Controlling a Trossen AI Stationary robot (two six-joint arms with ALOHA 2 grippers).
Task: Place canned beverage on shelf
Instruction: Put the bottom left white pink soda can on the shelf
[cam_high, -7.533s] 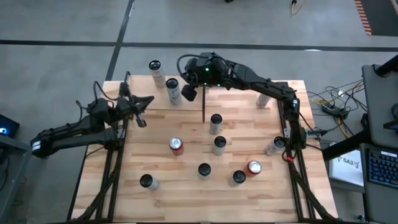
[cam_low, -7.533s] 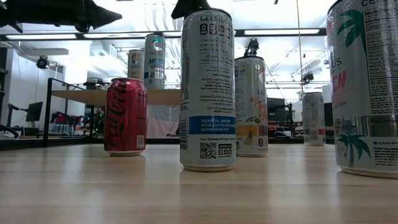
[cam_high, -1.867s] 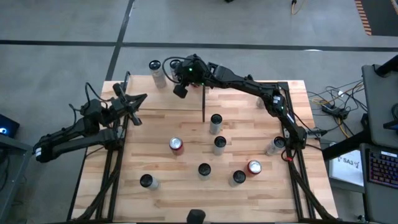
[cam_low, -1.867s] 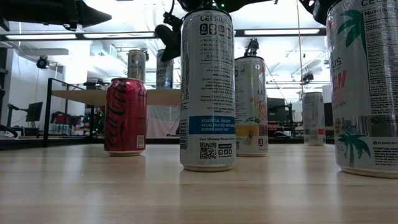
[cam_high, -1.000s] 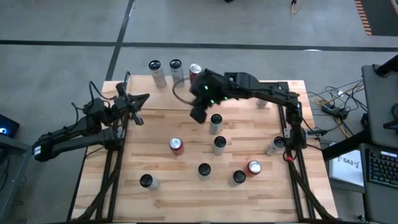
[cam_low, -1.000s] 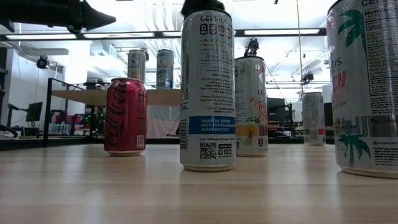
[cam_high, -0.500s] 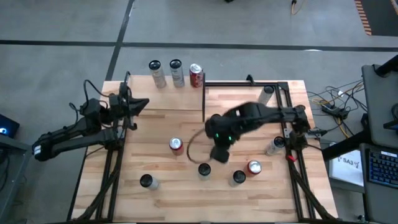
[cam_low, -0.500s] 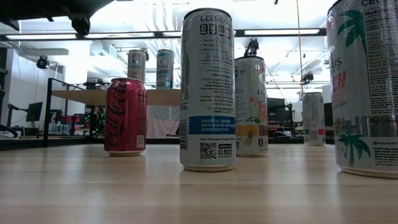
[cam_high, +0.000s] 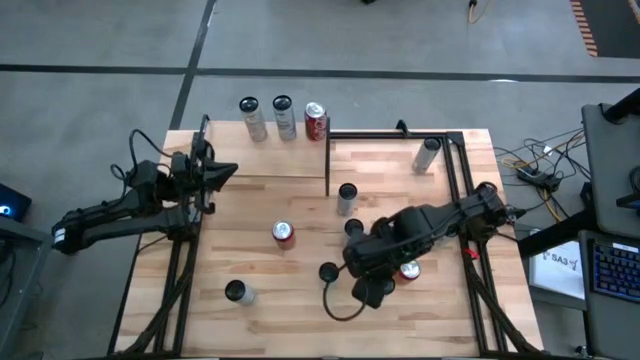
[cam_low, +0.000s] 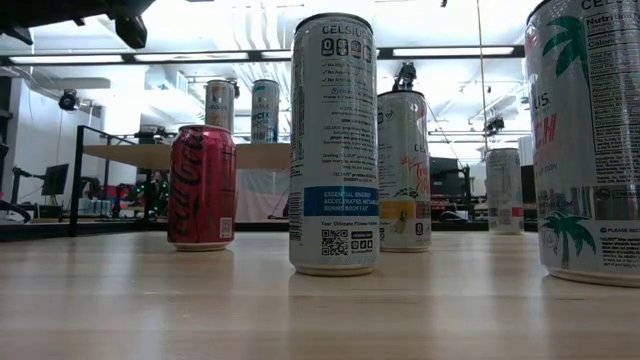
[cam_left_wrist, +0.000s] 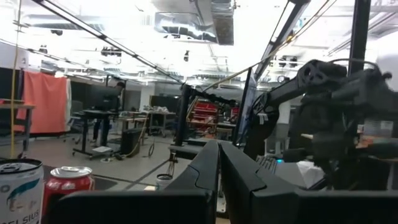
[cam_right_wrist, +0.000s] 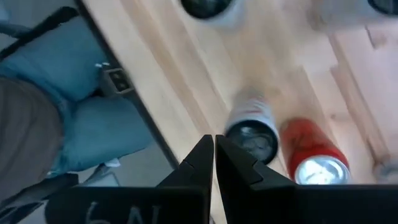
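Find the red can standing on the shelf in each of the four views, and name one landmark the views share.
High view: red can at the far edge, rightmost of three on the shelf.
Low view: not seen; the tall can in front probably hides it.
Left wrist view: low at the left.
Right wrist view: not in it; that other red can stands on the tabletop.
Landmark: the silver can beside it.
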